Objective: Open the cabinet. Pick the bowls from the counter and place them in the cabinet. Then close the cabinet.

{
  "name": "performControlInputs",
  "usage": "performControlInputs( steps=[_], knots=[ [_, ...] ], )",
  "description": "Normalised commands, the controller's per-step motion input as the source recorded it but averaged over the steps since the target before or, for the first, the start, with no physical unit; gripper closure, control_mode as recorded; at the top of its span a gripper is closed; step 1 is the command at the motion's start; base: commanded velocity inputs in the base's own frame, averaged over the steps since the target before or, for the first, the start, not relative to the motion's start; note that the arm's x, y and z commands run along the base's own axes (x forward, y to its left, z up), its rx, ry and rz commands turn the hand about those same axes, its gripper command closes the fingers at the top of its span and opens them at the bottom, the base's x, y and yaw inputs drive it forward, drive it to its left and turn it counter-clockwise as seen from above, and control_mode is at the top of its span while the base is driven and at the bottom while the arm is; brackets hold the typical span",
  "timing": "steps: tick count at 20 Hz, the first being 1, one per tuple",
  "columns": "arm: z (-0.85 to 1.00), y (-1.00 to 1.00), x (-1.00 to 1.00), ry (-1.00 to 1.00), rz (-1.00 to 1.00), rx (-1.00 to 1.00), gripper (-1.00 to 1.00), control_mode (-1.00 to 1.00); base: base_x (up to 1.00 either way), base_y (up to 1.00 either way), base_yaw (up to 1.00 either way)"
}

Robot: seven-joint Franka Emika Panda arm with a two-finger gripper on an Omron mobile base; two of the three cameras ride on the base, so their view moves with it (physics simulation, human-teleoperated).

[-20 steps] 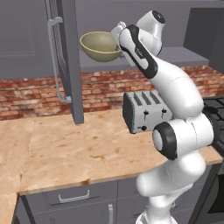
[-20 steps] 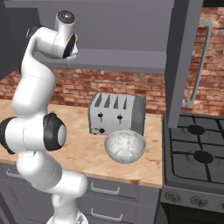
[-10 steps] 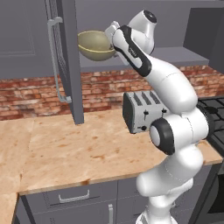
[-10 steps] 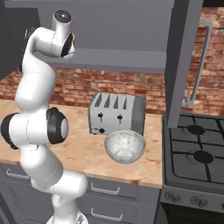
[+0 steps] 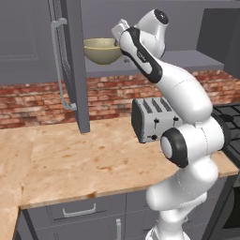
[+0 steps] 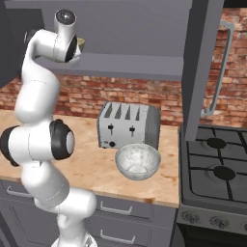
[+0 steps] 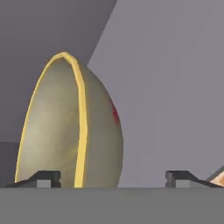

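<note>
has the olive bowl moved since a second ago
Yes. In the left base view the olive bowl has moved slightly left, closer to the open cabinet door, carried by the gripper. The toaster stayed put.

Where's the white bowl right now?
The white bowl sits on the counter in the right base view, just in front of the toaster, left of the stove.

Tool grip on olive bowl unclear.

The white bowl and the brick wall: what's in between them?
The toaster stands between the white bowl and the brick wall, right behind the bowl on the counter. The right base view shows this.
</note>
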Motion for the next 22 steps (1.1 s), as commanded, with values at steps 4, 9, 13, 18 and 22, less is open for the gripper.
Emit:
performControlInputs(
  steps=[4,9,13,18,22],
  knots=[
    [0.00,-0.11,-0.40,-0.35,-0.08,0.02,-1.00,-1.00,0.00,0.00,0.00],
    [0.00,-0.13,-0.39,-0.36,-0.10,0.00,-1.00,-1.00,0.00,0.00,0.00],
    [0.00,-0.37,-0.94,-0.23,-0.10,0.00,-1.00,-1.00,0.00,0.00,0.00],
    [0.02,-0.33,-0.88,-0.03,-0.08,0.00,-1.00,-1.00,0.00,0.00,0.00],
    [0.05,-0.31,-0.71,0.00,-0.06,0.00,-1.00,-1.00,0.00,0.00,0.00]
  ],
)
